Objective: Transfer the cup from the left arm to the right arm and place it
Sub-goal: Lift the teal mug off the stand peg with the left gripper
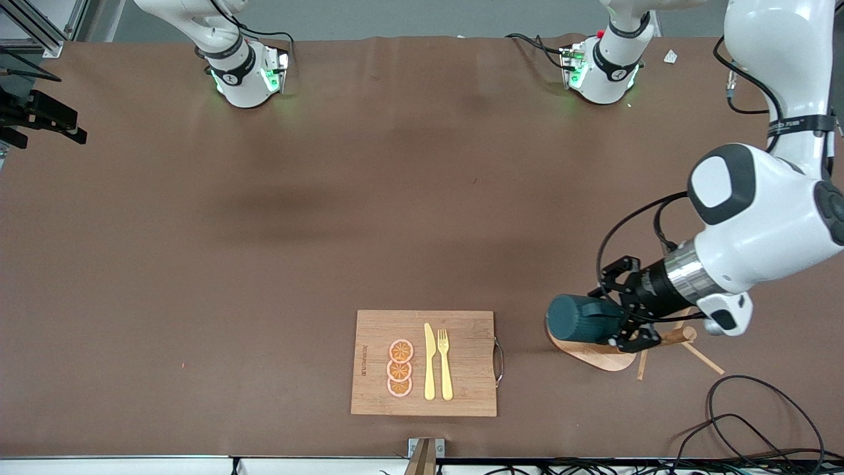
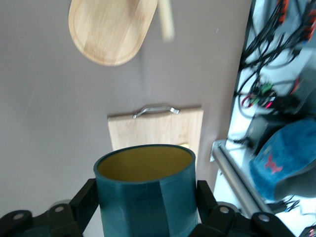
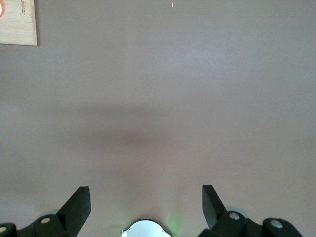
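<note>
Left gripper [image 1: 616, 323]: clamped on the dark teal cylindrical cup [image 1: 580, 319], held sideways over the oval wooden peg rack base [image 1: 593, 353].
Right gripper [image 3: 146, 205]: spread wide, empty, over bare brown table [image 3: 197, 98]; arm waiting.
Bamboo cutting board [image 1: 461, 330]: carries yellow knife [image 1: 429, 363], fork [image 1: 445, 363].

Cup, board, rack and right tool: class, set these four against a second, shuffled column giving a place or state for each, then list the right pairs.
Column one:
1. cup
2. board
3. rack
4. right tool

Column two:
A. carries a knife, a fork and three orange slices
B. open, with nothing between its fingers
C. stands on the table under the cup
D. gripped in the left tool, tipped on its side

Pairs: 1-D, 2-A, 3-C, 4-B
</note>
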